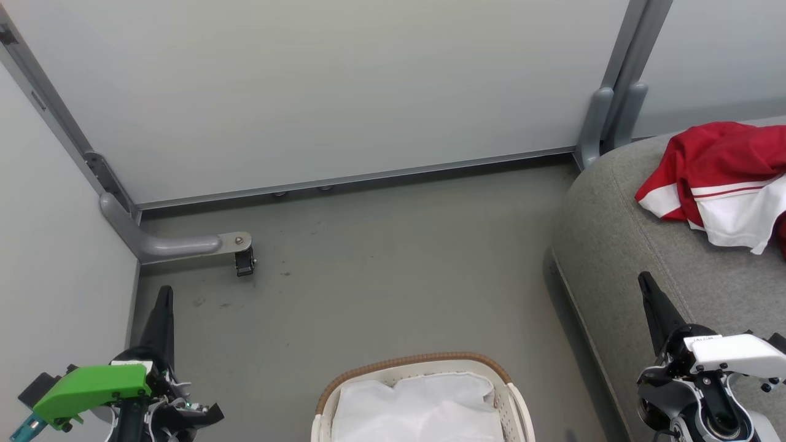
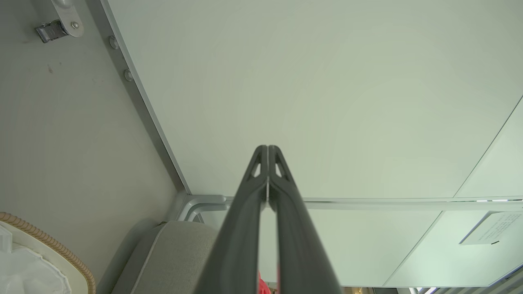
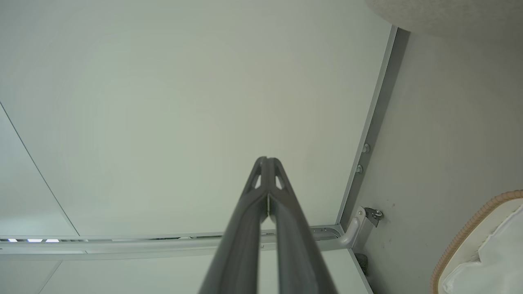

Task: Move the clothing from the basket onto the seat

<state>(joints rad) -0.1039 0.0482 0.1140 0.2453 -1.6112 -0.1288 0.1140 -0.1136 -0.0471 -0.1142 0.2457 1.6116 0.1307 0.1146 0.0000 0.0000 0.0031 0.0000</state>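
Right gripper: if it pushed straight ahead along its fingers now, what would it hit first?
Probably the pale wall panel: the shut right gripper points at its bare face. Nothing shows between them, though depth is hard to judge.

Everything is lit brightly and evenly. A dark shadow is thrown on the smooth grey floor (image 1: pixel 399 294) beside the big grey cloth seat (image 1: pixel 614 233). All is shown sharp but the near parts of the gripper fingers in the wrist views. In the wrist views the pale flat wall panels (image 2: pixel 327 81) are tinted green and their edges bent.
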